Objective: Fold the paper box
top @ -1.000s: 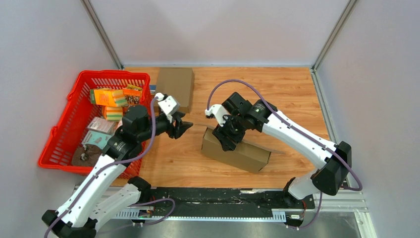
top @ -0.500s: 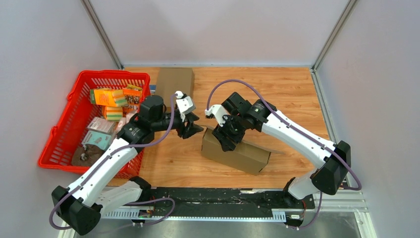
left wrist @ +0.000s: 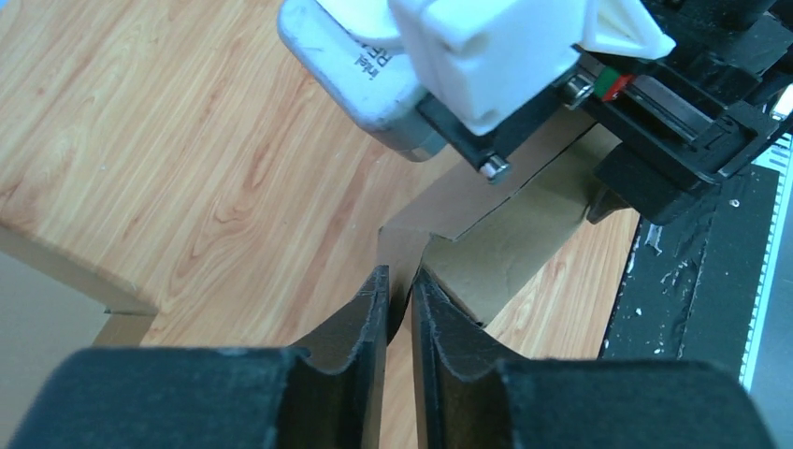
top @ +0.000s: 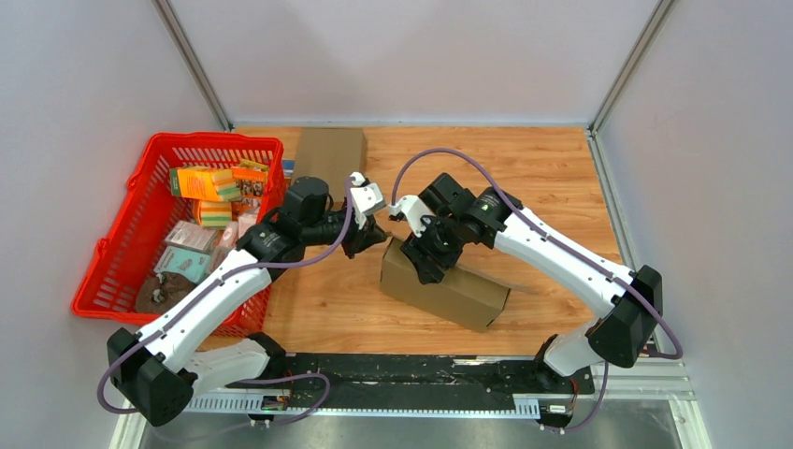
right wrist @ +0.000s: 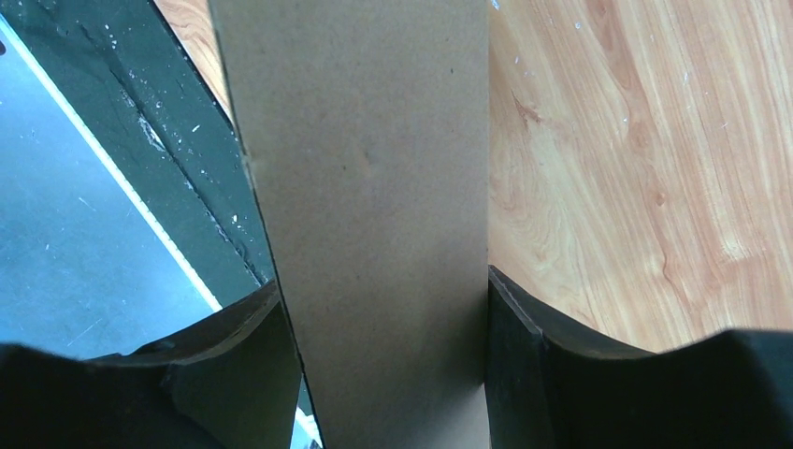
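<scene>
The brown paper box [top: 449, 285] lies on the wooden table, slanting toward the near right. My right gripper [top: 432, 254] comes down on its left part. In the right wrist view both fingers press the box [right wrist: 374, 187] on its two sides, so the right gripper [right wrist: 383, 279] is shut on it. My left gripper [top: 379, 234] is at the box's left end. In the left wrist view the jaws of the left gripper [left wrist: 400, 276] stand almost together, with the box's end flap [left wrist: 402, 243] running down between the tips.
A red basket [top: 122, 243] with several packets stands at the left. A flat brown cardboard piece [top: 329, 154] lies at the back of the table. A black rail [top: 411, 369] runs along the near edge. Grey walls enclose the table.
My left arm has swung right from beside the basket to the box's left end, and its jaws have narrowed onto the flap. The right arm and the box have stayed put.
</scene>
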